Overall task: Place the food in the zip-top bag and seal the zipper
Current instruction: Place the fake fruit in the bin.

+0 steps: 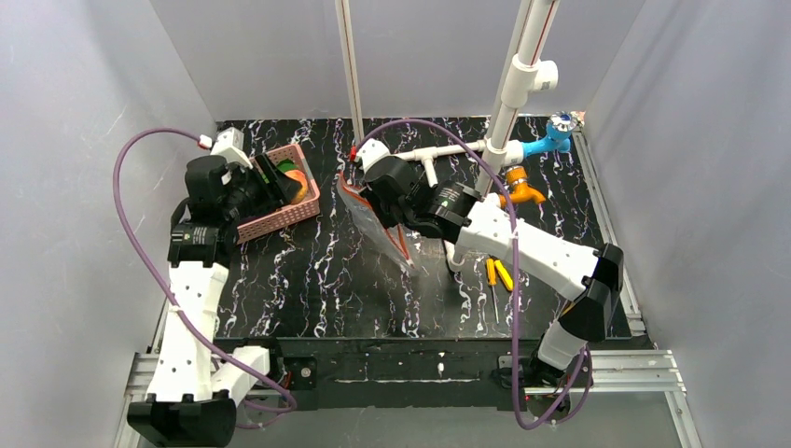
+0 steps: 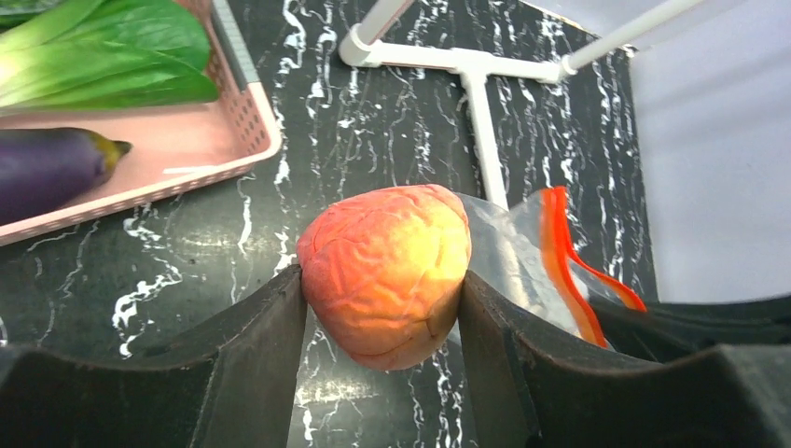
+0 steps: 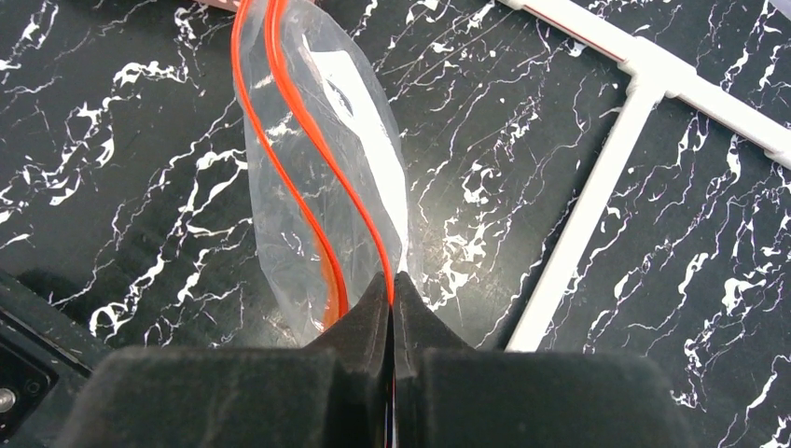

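Note:
My left gripper is shut on the orange-red tomato and holds it above the table, between the pink basket and the zip-top bag. The top view shows the tomato at the basket's right end. The bok choy and the eggplant lie in the basket. The cucumber is mostly out of view. My right gripper is shut on one side of the red-orange zipper and holds the clear bag up with its mouth parted. In the top view the bag hangs below the right gripper.
A white pipe frame stands at the back right, with a leg on the table beside the bag. Yellow-handled tools lie right of the bag. An orange fitting and a blue one sit near the frame. Grey walls enclose the table.

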Motion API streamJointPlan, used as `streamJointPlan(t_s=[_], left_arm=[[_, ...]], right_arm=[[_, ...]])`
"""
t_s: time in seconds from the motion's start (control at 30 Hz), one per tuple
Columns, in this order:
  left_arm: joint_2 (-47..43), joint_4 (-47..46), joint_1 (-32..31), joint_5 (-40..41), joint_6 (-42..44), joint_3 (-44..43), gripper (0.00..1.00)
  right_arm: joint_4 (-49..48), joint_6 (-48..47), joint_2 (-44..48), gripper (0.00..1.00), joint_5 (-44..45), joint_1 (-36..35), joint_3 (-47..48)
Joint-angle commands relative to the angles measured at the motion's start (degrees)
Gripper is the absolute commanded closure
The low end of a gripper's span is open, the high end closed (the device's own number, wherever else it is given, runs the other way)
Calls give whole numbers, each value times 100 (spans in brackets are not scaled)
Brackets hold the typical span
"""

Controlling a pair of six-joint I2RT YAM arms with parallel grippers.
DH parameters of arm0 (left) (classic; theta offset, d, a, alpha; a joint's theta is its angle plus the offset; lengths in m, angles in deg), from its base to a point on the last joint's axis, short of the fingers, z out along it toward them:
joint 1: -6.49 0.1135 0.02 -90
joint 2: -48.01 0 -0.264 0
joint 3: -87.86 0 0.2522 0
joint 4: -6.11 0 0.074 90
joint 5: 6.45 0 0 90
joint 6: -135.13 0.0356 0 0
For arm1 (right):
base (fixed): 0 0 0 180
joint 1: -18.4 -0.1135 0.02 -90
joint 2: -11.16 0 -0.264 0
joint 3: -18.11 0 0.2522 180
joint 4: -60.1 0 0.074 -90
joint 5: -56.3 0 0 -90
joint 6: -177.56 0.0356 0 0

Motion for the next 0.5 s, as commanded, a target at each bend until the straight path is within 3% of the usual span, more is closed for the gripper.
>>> streamJointPlan(t_s=[0.0,0.13,0.3,0.47], left_arm=[[412,-277,32,728,205,-5,100],[1586,-288,133,1741,296,-443,100],[3606,-57,585,1755,372,-1090,100],[4409,-604,611,1671,553,-1113,98]], right_arm=[[35,64,141,99,127,32,222],[-97,52,381,99,20,32,-20],[-236,21,572,99,-127,32,-174],[-351,-34,577,99,-153,41,-308]])
